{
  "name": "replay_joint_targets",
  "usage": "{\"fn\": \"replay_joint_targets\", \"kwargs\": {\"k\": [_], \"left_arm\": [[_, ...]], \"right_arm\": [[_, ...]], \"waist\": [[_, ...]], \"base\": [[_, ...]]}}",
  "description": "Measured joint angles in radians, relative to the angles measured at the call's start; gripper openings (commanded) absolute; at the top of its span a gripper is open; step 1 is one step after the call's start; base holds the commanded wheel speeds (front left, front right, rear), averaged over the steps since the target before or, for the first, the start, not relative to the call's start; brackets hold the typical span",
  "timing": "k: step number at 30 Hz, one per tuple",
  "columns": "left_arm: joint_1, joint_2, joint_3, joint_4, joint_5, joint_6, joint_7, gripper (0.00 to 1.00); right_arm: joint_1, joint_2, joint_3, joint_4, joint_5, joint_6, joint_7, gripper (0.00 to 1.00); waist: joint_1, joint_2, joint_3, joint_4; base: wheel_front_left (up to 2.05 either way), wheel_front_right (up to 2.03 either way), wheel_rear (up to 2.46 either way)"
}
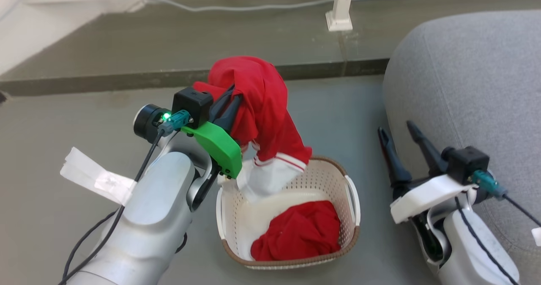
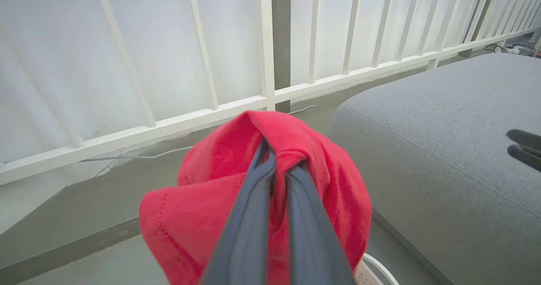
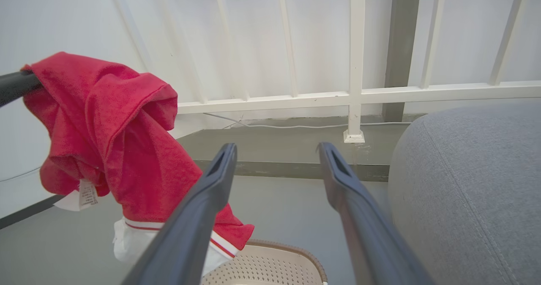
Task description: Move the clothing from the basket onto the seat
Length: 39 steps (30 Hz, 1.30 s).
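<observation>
Clothing: I have one red garment [image 1: 262, 103] pinched in the left gripper [image 1: 231, 104], jaws shut tight on the fabric, held up above the basket [image 1: 353, 200]. Its white hem [image 1: 264, 179] hangs at the rim; I can't tell if it's clear. A second red piece [image 1: 300, 230] lies inside the basket. My right gripper [image 1: 395, 128] is wide open and empty, beside the seat [image 1: 465, 86]. I'd raise higher before swinging right so the hem doesn't drag the basket, then release well onto the seat.

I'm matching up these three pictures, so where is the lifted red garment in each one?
Head view: upper centre, red garment hanging over the basket.
Left wrist view: lower centre, bunched around the left gripper.
Right wrist view: left side, hanging down.
Shared landmark: the grey seat, right side in all three.
</observation>
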<state>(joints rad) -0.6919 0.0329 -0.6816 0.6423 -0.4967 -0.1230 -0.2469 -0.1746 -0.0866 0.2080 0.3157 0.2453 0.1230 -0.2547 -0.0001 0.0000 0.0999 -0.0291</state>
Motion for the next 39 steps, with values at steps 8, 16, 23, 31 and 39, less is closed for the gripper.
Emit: {"fn": "replay_joint_targets", "kwargs": {"k": [8,16,23,31,39], "left_arm": [[0.026,0.0,-0.019,-0.05,-0.014,0.0,-0.001,0.0],[0.062,0.0,-0.057,-0.097,-0.039,0.0,0.01,0.0],[0.077,0.0,-0.082,-0.14,-0.046,0.001,0.027,0.0],[0.085,0.0,-0.102,-0.178,-0.055,0.013,0.047,0.0],[0.103,0.004,-0.119,-0.224,-0.056,0.027,0.067,0.0]], "right_arm": [[0.026,0.004,0.092,0.004,0.0,0.0,0.0,1.0],[0.04,0.011,0.249,-0.004,0.022,0.0,0.002,1.0],[0.04,0.014,0.381,-0.016,0.067,0.0,0.018,1.0],[0.034,0.016,0.421,0.009,0.082,0.0,0.025,1.0],[-0.035,0.019,0.425,0.062,0.105,0.0,0.026,1.0]], "waist": [[0.0,0.0,-0.059,0.015],[0.0,0.0,-0.1,0.036],[0.0,0.0,-0.123,0.06],[0.0,0.0,-0.14,0.083],[0.0,0.0,-0.148,0.1]], "base": [[0.0,0.0,0.0],[0.0,0.0,0.0],[0.0,0.0,0.0],[0.0,0.0,0.0],[0.0,0.0,0.0]]}}
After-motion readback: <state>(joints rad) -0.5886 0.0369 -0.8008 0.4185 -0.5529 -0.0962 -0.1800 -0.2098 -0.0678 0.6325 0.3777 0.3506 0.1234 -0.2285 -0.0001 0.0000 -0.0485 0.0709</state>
